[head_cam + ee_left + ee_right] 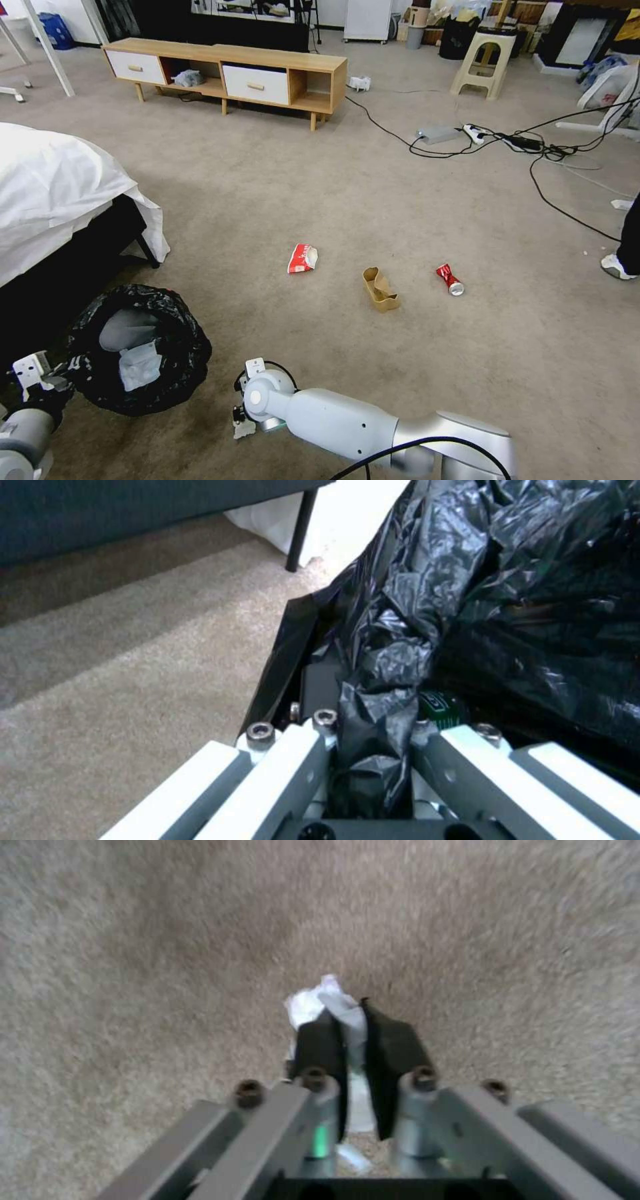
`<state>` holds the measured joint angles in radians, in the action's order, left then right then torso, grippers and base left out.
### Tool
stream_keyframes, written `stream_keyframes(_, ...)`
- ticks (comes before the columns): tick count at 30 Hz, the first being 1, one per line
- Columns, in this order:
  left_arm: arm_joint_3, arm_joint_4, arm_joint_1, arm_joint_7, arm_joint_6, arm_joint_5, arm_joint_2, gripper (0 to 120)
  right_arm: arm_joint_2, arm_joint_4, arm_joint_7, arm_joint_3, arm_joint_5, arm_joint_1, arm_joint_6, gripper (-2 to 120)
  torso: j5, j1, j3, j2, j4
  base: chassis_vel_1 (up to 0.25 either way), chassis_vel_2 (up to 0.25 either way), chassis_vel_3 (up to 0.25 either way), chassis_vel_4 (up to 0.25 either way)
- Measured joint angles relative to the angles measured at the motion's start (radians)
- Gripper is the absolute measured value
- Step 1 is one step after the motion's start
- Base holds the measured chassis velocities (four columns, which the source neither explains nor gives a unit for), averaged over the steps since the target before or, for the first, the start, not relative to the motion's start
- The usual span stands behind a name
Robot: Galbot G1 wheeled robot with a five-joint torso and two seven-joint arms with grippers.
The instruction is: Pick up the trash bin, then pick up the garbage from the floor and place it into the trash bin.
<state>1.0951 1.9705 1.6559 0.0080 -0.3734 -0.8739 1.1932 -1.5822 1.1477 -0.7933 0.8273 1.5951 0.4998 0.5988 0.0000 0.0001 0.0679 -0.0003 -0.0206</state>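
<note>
Left gripper (370, 760) clamped on trash bin (137, 347) rim; right gripper (353, 1040) pinches white tissue (320, 1002) between closed fingers, above carpet (133, 965).

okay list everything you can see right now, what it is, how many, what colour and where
trash bin: one, black-lined, held at robot's left, white tissue inside
snack wrapper: one, red-white, carpet ahead
paper box: one, brown, crumpled, carpet centre
can: one, red, crushed, beside the box
tissue: one, white, pinched over the carpet
bed: one, white sheet, left
TV cabinet: one, wood with white drawers, far side
stool: one, beige, far right
cables: several, black, right
left gripper: shut on the bin's rim
right gripper: shut on the tissue
</note>
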Motion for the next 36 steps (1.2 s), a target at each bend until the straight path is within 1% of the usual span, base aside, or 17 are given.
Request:
stream_keyframes(1,0.002,0.000,-0.001,-0.001,0.000,-0.002,-0.003,1,0.000,0.009,-0.009,0.002,0.010,-0.006,-0.002,0,0.0000,0.000,0.000,0.000,-0.0001,0.000,0.000,0.000,0.000)
stream_keyframes(10,0.008,-0.001,-0.001,-0.001,-0.002,-0.014,-0.018,1,0.002,0.040,-0.051,0.005,0.049,-0.027,-0.007,0,0.0000,0.000,0.000,0.000,-0.0002,0.000,0.000,0.000,0.000)
stream_keyframes(25,-0.004,0.006,0.009,0.003,-0.003,-0.015,-0.023,1,0.016,0.086,-0.094,0.005,0.088,-0.041,-0.019,0,0.0000,0.000,0.000,0.000,-0.0001,0.000,0.000,0.000,0.000)
stream_keyframes(31,-0.019,0.034,0.019,0.004,-0.012,-0.011,-0.021,1,0.051,0.148,-0.123,0.007,0.122,-0.063,-0.030,0,0.0000,0.000,0.000,0.000,-0.0001,0.000,0.000,0.000,0.000)
stream_keyframes(36,-0.042,0.063,0.029,0.003,-0.022,-0.001,-0.012,1,0.106,0.224,-0.151,0.008,0.152,-0.086,-0.043,0,0.0000,0.000,0.000,0.000,-0.0001,0.000,0.000,0.000,0.000)
